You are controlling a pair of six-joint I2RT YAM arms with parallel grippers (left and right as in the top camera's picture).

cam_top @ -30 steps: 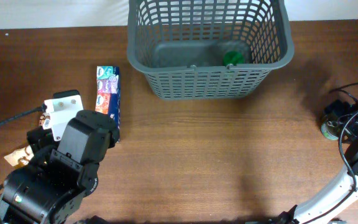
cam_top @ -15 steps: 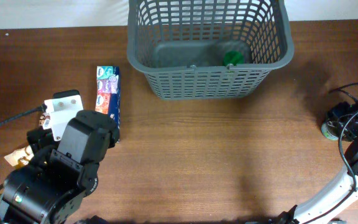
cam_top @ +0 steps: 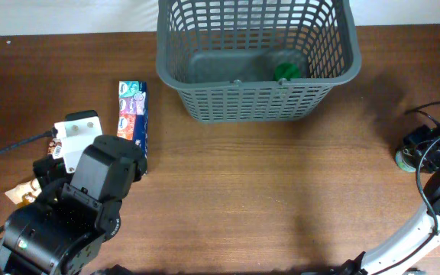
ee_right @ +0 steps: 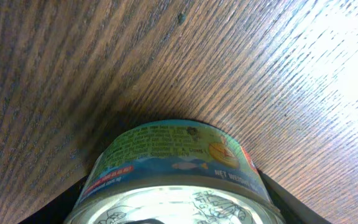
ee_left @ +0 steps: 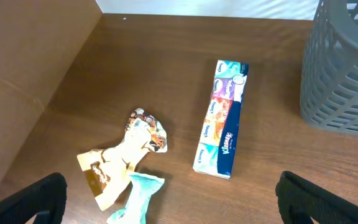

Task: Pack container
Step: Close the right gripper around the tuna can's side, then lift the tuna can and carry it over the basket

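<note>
Over right, right gripper [cam_top: 413, 148] is straddling the tin can [ee_right: 173, 163], clamped on it; container [cam_top: 252, 104] is sitting far-center.

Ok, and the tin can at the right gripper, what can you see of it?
The tin can is short and round and stands upright on the wooden table, far right of the basket. Its shiny metal lid is embossed. A green, blue and orange label with small print and a fish picture wraps the side. The right gripper flanks it, one dark finger on each side; the can is gripped.
</note>
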